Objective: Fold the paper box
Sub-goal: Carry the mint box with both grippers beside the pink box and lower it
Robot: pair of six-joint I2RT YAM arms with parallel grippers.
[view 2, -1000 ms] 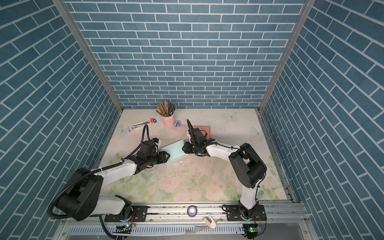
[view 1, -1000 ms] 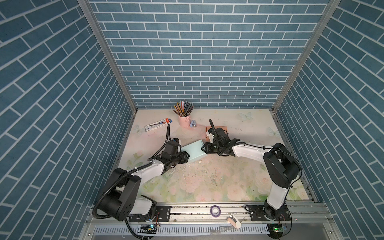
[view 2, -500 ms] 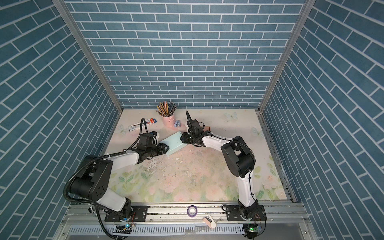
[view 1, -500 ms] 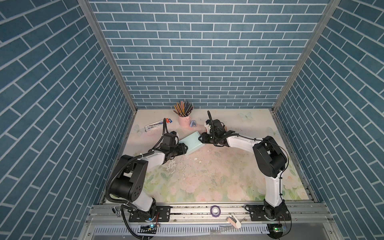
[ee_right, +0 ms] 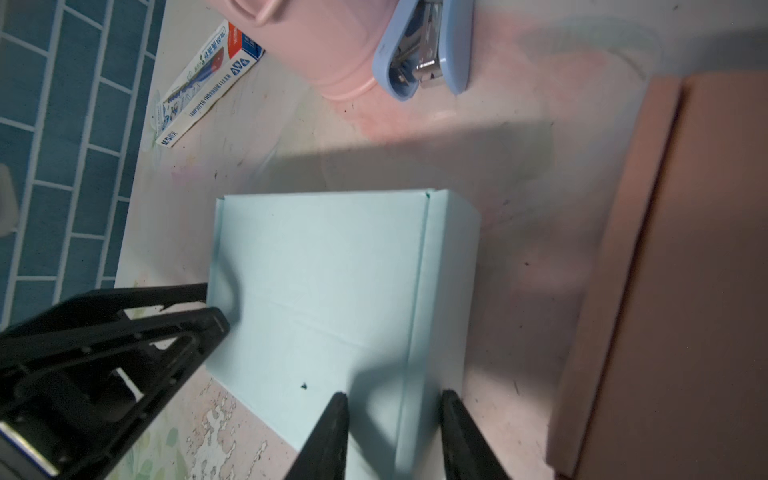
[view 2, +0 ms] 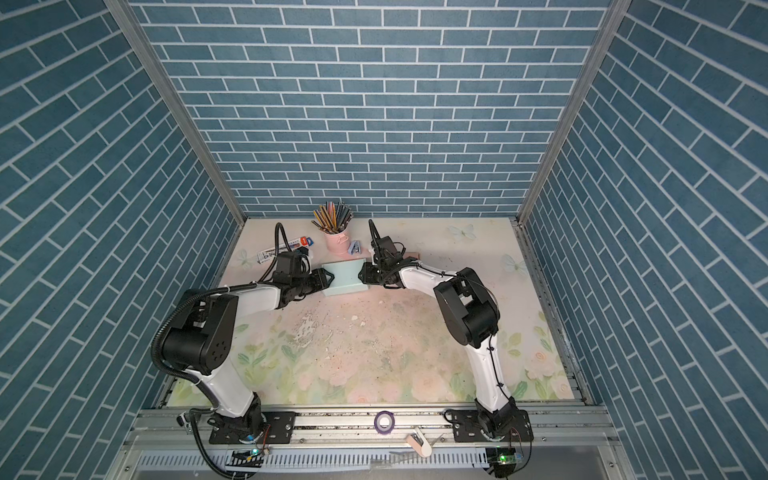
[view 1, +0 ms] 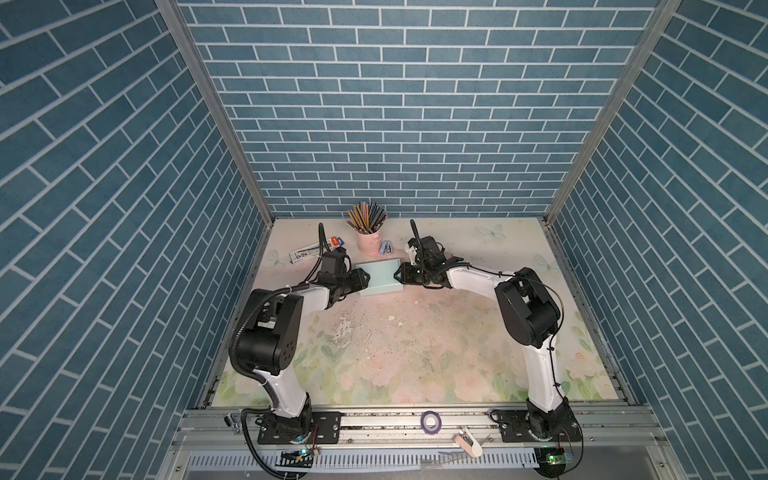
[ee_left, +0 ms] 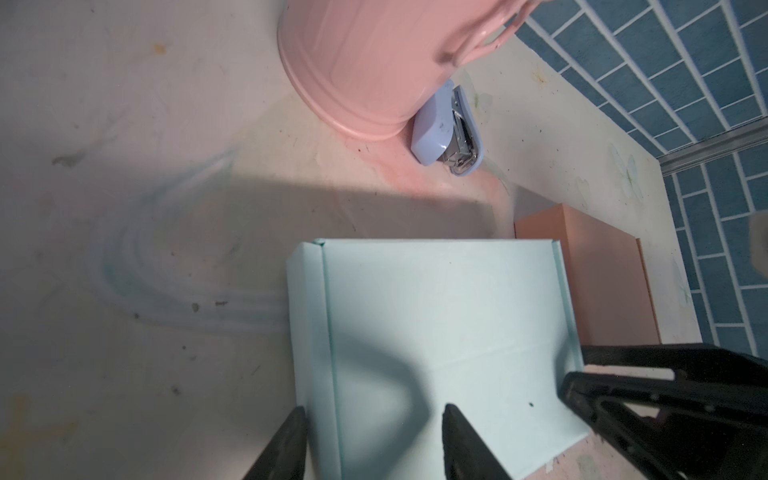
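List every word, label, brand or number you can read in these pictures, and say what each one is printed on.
"M&G": a partial logo, read with some doubt, on the end of the long white pen carton lying by the wall.
The rest of that carton's print, a digit string and small characters, is too blurred and tilted to read.
Paper box, pink pencil cup, stapler, orange box: no text visible.

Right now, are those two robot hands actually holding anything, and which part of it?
Yes, the pale green paper box. The left hand grips its left end and the right hand its right end, each with both fingers outside the closed box.
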